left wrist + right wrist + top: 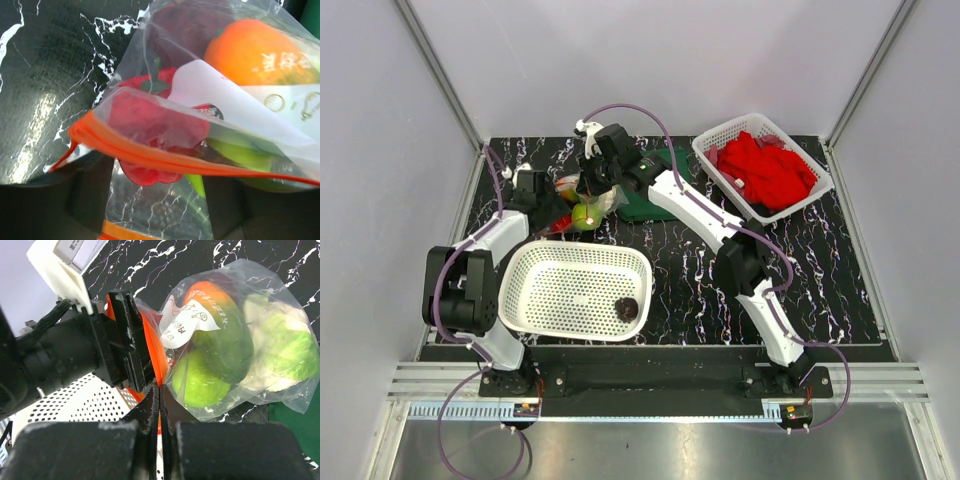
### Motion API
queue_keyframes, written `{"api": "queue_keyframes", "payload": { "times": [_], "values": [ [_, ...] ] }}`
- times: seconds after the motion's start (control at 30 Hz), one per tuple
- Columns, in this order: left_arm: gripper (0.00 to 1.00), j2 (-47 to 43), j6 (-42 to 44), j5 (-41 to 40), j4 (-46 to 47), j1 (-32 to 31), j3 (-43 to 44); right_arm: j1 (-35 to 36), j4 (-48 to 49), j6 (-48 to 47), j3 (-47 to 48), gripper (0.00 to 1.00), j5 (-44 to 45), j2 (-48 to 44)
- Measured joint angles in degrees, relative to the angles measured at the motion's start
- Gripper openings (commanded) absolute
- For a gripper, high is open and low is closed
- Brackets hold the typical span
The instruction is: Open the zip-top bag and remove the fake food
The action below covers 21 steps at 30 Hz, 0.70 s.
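The clear zip-top bag [588, 207] lies at the back of the table, between my two grippers. My right gripper [160, 390] is shut on its red-orange zip strip [156, 347]. In the left wrist view my left gripper [160, 187] stands open around the bag's mouth. One zip lip [150, 157] crosses above its fingers and the other lip [125, 231] lies below. Inside the bag are fake food pieces: a red pepper [155, 125], an orange-green mango [220, 335], a green apple [200, 382] and a cauliflower [280, 350]. A small dark piece [627, 308] lies in the white basket [535, 300].
The white basket stands in front of the bag, close to the left arm. A second white basket [820, 190] full of red cloths [765, 168] stands at the back right. A folded green cloth [650, 205] lies under the right arm, beside the bag.
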Motion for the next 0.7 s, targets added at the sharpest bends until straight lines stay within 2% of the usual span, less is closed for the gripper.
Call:
{"api": "queue_keyframes", "payload": {
  "times": [0.03,0.2,0.23,0.37,0.7],
  "values": [
    [0.42,0.3,0.2,-0.2,0.4,0.0,0.0,0.0,0.0,0.0,0.0,0.0,0.0,0.0],
    [0.15,0.0,3.0,-0.8,2.4,0.0,0.0,0.0,0.0,0.0,0.0,0.0,0.0,0.0],
    [0.02,-0.5,3.8,-0.8,2.5,0.0,-0.1,0.0,0.0,0.0,0.0,0.0,0.0,0.0],
    [0.0,-5.2,6.8,0.2,3.0,0.0,-1.1,0.0,0.0,0.0,0.0,0.0,0.1,0.0],
    [0.0,-28.6,10.1,7.0,1.0,-0.3,-4.8,-0.1,0.0,0.0,0.0,0.0,0.6,0.0]
  ]
}}
